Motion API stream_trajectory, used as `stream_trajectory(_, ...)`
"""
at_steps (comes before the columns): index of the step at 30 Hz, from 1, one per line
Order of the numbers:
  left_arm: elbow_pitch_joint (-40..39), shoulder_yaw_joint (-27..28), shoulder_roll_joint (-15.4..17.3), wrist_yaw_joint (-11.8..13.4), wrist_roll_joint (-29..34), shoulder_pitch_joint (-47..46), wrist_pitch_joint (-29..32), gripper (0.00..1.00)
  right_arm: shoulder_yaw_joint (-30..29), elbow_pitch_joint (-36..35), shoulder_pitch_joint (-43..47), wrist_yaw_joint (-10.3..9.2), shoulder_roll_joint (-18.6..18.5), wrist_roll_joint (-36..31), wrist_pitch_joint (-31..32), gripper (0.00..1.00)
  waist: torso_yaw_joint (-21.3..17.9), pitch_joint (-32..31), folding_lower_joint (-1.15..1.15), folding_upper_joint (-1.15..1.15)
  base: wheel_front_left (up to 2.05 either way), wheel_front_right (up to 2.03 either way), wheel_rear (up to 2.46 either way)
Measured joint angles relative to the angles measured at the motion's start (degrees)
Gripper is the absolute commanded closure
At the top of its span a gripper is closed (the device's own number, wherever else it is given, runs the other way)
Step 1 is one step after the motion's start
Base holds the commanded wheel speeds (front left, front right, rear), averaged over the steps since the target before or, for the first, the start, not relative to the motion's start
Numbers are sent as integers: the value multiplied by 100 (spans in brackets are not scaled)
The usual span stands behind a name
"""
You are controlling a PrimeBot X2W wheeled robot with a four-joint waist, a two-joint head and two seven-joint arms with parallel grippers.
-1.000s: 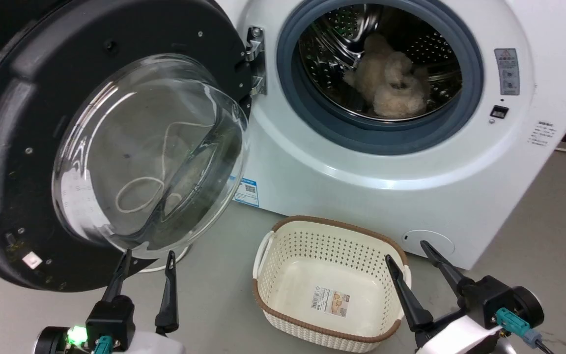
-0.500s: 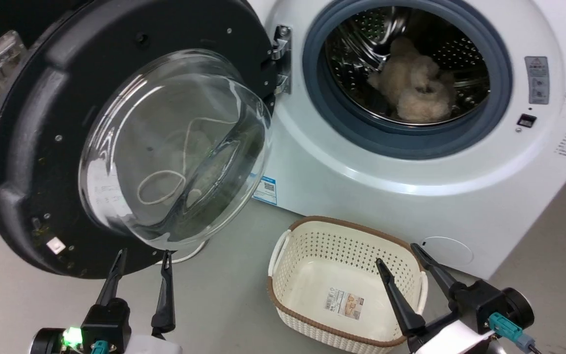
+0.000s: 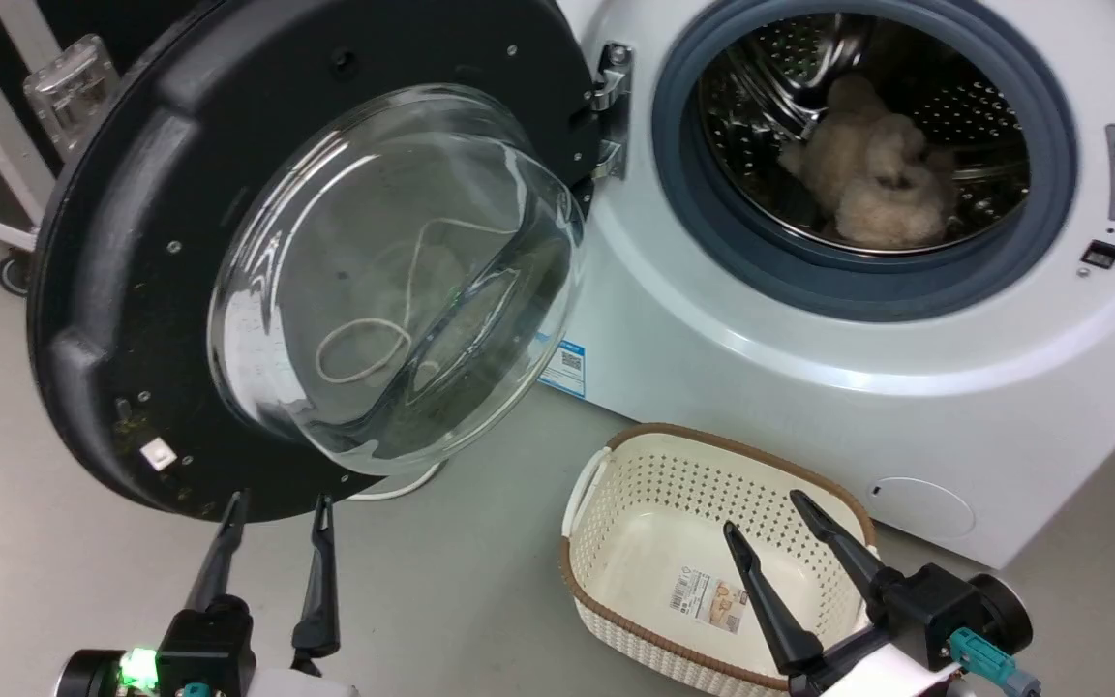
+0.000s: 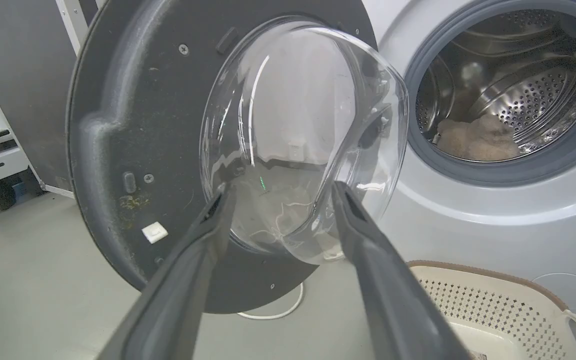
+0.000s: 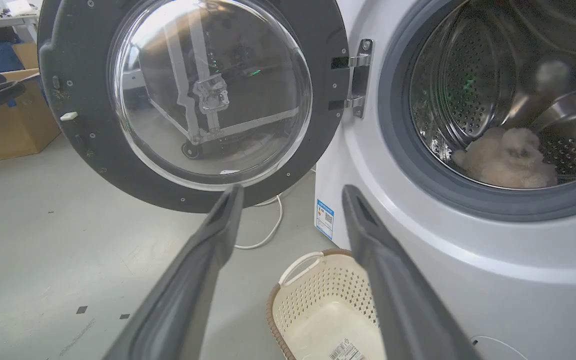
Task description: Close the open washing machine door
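**While the door is hanging wide open: we are lining up for the push**

As we are working outward from the body, we are noting the left gripper (image 3: 280, 499) hovering low, its fingers pointing up at the door's lower rim. The fingers are parted and holding nothing. They are close under the rim, but we are not seeing contact. Our right gripper (image 3: 761, 511) is hanging over the cream basket (image 3: 732, 447), also spread and empty, angling up and left.

Beyond them, the washing machine door (image 3: 325, 261) is standing swung out on its hinge (image 3: 611, 106) at the left of the opening, with its glass bowl facing us. Behind it, the washing machine (image 3: 809, 368) is showing its drum uncovered, and a pale fluffy item (image 3: 867, 184) is lying inside.

We are judging this as the approach step, with closing not yet begun. The next move, as we are reading it, is calling for the left arm to reach around the door's free edge, opposite the hinge. From there it would be bringing the door round in an arc until the latch is catching. The right arm would be keeping clear of the swing.
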Motion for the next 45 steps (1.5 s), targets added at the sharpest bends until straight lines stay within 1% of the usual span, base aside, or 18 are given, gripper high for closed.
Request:
stream_trajectory(1, -4, -11, 0, -1, -14, 10, -19, 100, 9, 8, 0, 0, -1, 14, -16, 0, 25, 3, 0, 0, 0, 0, 0)
stream_trajectory(7, -223, 14, -64, -2, -219, 30, -78, 100, 29, 56, 2, 0, -9, 78, -73, 0, 178, 22, 0, 0, 0, 0, 0)
stream_trajectory(11, -612, 314, -101, -2, -438, -104, -130, 100, -16, 53, 9, 0, -19, 78, -125, 0, 262, 87, 0, 0, 0, 0, 0)
stream_trajectory(13, -777, 524, -165, -15, -706, -281, -166, 100, -69, 52, 26, 0, -27, 81, -143, 0, 307, 128, 0, 0, 0, 0, 0)
stream_trajectory(15, -844, 704, -177, -136, -920, -483, -190, 100, -100, 52, 80, 0, -35, 88, -178, 0, 352, 157, 1, 0, 0, 0, 0)
stream_trajectory(17, -829, 928, -54, -283, -998, -721, -205, 100, -114, 52, 141, 0, -41, 88, -194, 0, 378, 178, 0, 0, 0, 0, 0)
stream_trajectory(19, -771, 1278, 48, -366, -1284, -1011, -230, 100, -79, 36, 142, 0, -43, 88, -226, 0, 343, 211, 0, 0, 0, 0, 0)
stream_trajectory(21, -604, 1668, 214, -435, -1671, -1362, -264, 100, -54, 11, 132, 0, -70, 97, -247, 0, 285, 288, 0, 0, 0, 0, 0)
stream_trajectory(23, -308, 1986, 420, -577, -2194, -1781, -190, 100, -46, 4, 123, 0, -123, 123, -267, 0, 222, 371, 1, 0, 0, 0, 0)
stream_trajectory(26, 232, 2316, 875, -725, -2843, -2400, 221, 100, -38, -4, 114, 0, -214, 158, -312, 0, 130, 495, 1, 0, 0, 0, 0)
stream_trajectory(29, 898, 2631, 1244, -754, -3475, -2933, 766, 100, -19, -4, 54, 0, -271, 208, -325, 0, 39, 619, 1, 0, 0, 0, 0)
stream_trajectory(32, 1648, 2977, 1425, -598, -4102, -3452, 1302, 100, 24, -8, -9, 0, -305, 246, -369, 0, -66, 712, 1, 0, 0, 0, 0)
stream_trajectory(34, 2087, 3009, 1624, -522, -4253, -3616, 1737, 100, 45, -9, -16, 0, -318, 287, -370, 0, -147, 756, 1, 0, 0, 0, 0)
stream_trajectory(36, 2483, 3104, 1700, -392, -4526, -3734, 2185, 100, 62, -7, -17, 0, -328, 311, -370, 0, -217, 795, 1, 0, 0, 0, 0)
stream_trajectory(38, 2827, 3220, 1675, -227, -4949, -3847, 2763, 100, 75, -4, -21, 0, -343, 339, -370, 0, -274, 824, 1, 0, 0, 0, 0)
stream_trajectory(40, 3019, 3299, 1629, -177, -5294, -3914, 3218, 100, 77, -3, -23, 0, -365, 339, -370, 0, -317, 846, 1, 0, 0, 0, 0)
stream_trajectory(41, 3054, 3328, 1625, -186, -5430, -3930, 3385, 100, 77, -2, -24, 0, -370, 339, -369, 0, -333, 854, 1, 0, 0, 0, 0)
stream_trajectory(45, 3019, 3387, 1593, -546, -6001, -3922, 4053, 100, 65, 4, -26, 0, -379, 348, -370, 0, -370, 837, 1, 0, 0, 0, 0)
